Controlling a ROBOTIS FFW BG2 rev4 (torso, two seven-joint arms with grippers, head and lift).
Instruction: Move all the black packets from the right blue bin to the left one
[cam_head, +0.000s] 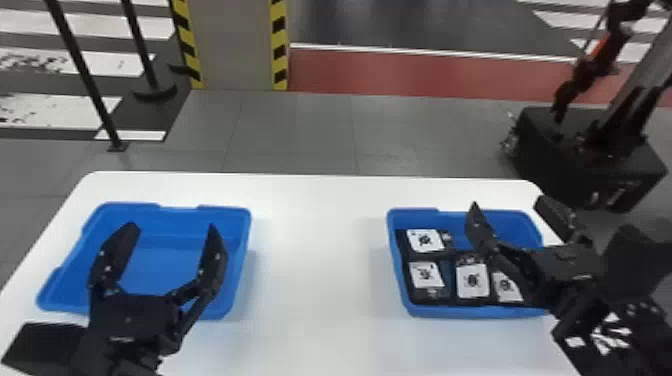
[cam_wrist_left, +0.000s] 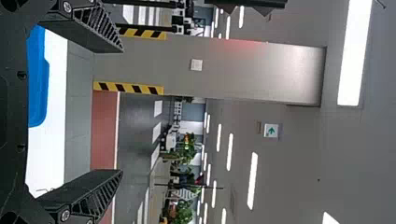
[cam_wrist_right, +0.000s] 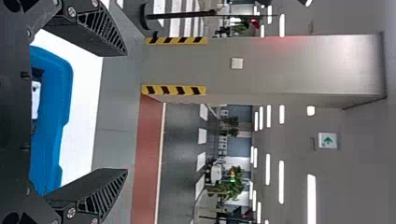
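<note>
Black packets: I am counting at least four, dark with white labels (cam_head: 425, 241), all lying flat in the right blue bin (cam_head: 475, 312); I am unable to tell whether any are stacked.
Packet layout: one is sitting at the far left corner, and three are lining up along the near side, the rightmost partly hidden behind the right arm.
Right claw: I am holding it (cam_head: 507, 203) above the right part of that bin, fingers spread wide with nothing between them.
Left claw: I am holding this one (cam_head: 172, 229) over the left blue bin (cam_head: 177, 216), its fingers also well apart and bare.
White surface: the bins are standing well apart on it (cam_head: 320, 250), so any carry will be crossing a broad gap.
Step in hand: I am judging this as the start, with the first pick ahead.
Good pick: I am wanting the right claw tipped down, since both wrists seem to be looking outward, then centred on one packet, fingers straddling its edges before closing.
First choice: I am favouring the far left packet, which is leaving more room around it.
Risk: closely packed neighbours could be catching a fingertip, or the bin wall could be getting knocked; lifting straight up before heading left should be helping.
</note>
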